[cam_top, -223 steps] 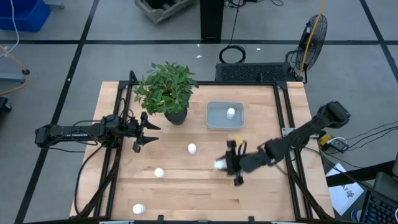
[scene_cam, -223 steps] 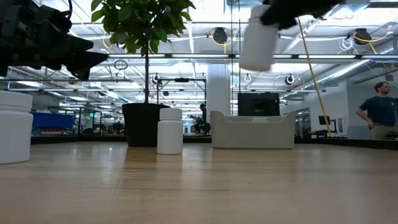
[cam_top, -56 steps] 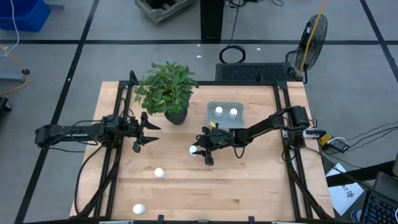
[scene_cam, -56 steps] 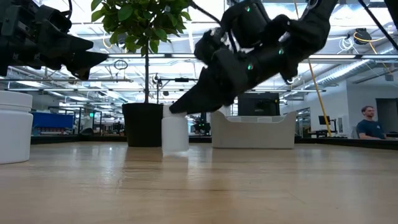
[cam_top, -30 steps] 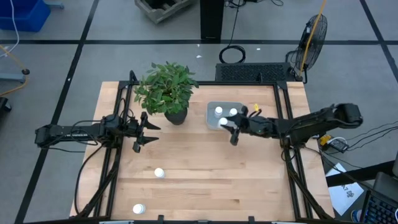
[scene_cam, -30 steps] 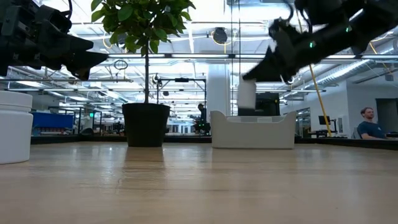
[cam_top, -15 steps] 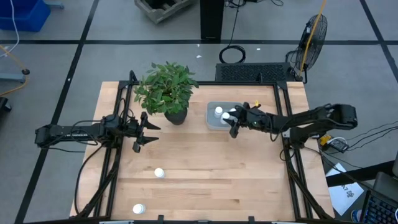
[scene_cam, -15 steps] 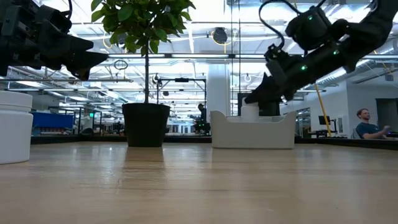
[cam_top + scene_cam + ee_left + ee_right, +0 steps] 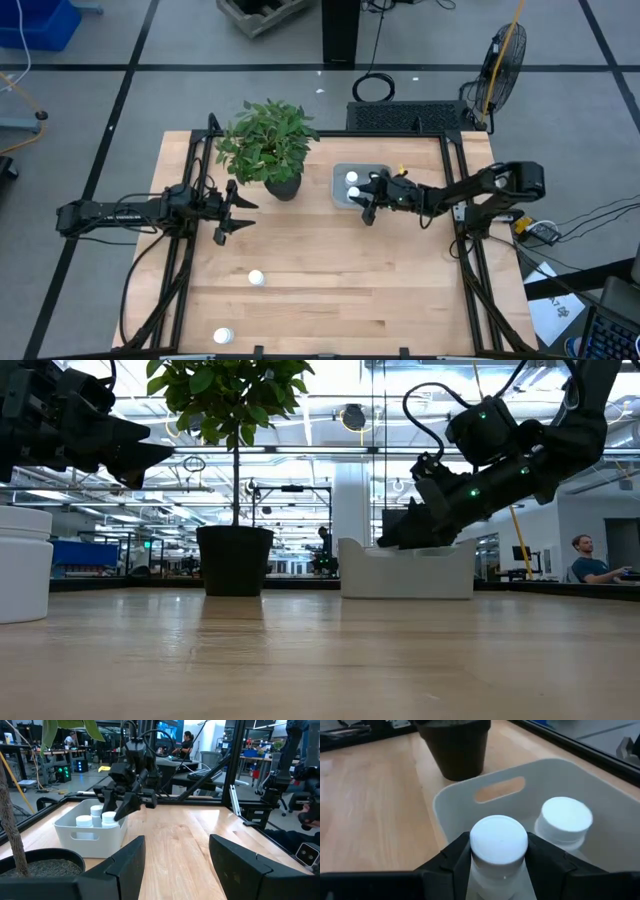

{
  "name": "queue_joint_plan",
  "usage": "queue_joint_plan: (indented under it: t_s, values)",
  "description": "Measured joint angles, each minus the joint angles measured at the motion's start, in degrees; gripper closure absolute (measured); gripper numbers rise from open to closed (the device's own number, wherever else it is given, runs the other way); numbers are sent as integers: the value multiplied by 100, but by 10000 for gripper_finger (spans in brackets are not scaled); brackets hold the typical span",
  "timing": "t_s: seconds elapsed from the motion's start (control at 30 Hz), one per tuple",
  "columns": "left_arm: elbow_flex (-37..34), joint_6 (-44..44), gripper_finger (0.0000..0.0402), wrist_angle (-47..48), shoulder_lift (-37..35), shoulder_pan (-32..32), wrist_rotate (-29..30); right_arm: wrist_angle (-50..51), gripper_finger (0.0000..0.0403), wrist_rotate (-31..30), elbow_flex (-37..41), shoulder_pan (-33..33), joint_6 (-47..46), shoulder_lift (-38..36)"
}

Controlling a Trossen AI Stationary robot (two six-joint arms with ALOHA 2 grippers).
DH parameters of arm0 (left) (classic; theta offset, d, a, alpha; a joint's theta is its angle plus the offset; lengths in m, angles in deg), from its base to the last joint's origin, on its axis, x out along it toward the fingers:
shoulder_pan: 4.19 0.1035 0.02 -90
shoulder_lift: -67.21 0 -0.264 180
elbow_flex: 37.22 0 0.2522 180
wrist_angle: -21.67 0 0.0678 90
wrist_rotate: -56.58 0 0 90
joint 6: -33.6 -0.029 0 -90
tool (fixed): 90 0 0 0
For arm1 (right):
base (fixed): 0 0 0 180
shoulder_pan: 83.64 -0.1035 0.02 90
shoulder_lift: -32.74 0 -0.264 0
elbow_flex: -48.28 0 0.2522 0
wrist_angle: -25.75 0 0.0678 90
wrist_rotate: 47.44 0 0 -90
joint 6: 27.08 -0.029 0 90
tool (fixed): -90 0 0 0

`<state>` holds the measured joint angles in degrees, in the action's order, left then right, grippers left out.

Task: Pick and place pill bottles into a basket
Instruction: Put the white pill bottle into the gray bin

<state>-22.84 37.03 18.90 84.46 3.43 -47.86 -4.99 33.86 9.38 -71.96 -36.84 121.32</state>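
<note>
The pale basket [image 9: 362,186] stands right of the dark plant pot [image 9: 283,187]. It holds two white pill bottles, seen in the left wrist view [image 9: 84,821] [image 9: 96,810]. My right gripper [image 9: 364,203] reaches into the basket, shut on a third pill bottle [image 9: 499,845]. In the low view [image 9: 403,540] the basket wall [image 9: 405,575] hides that bottle. Two more bottles [image 9: 256,277] [image 9: 222,336] stand on the table at the near left. My left gripper [image 9: 226,213] hangs open and empty left of the pot. My right gripper pinches the pill bottle's body just under its cap [image 9: 496,870], one finger [image 9: 451,860] on each side. The fingers slant down from the table's right side. The bottle stands upright inside the basket beside another bottle [image 9: 565,822]. The basket hides its foot.
The leafy plant [image 9: 265,140] overhangs the table's far left. A bottle [image 9: 22,565] looms large at the low view's left. Bare wood [image 9: 400,290] lies near and right. A person [image 9: 585,560] sits beyond the table.
My right gripper has carried the pill bottle from the table in front of the basket over the basket and down into it. The bottle has sunk from above the rim to behind the wall in the low view. The gripper stays shut on it.
</note>
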Motion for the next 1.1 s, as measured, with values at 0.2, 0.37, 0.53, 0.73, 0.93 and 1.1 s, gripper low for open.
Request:
queue_joint_plan:
  t_s: [0.2, 0.37, 0.53, 0.73, 0.93, 1.1]
  values:
    - [-1, 0, 178, 2, -1, 1, 0, -73, 255, -12, -111, 4, 119, 211]
    - [0, 0, 178, 0, -1, 0, 0, -31, 252, -6, -330, 2, 149, 501]
    - [0, 0, 178, 0, 0, 1, -1, -100, 254, -6, -487, 2, 207, 729]
    - [0, 0, 178, 0, 0, 0, 0, -84, 242, -6, -504, 2, 211, 765]
    - [-1, 0, 178, 0, -1, 0, 0, -118, 224, -8, -497, -28, 361, 769]
    - [0, 0, 178, 0, 0, 1, 0, -112, 209, -10, -488, -33, 358, 778]
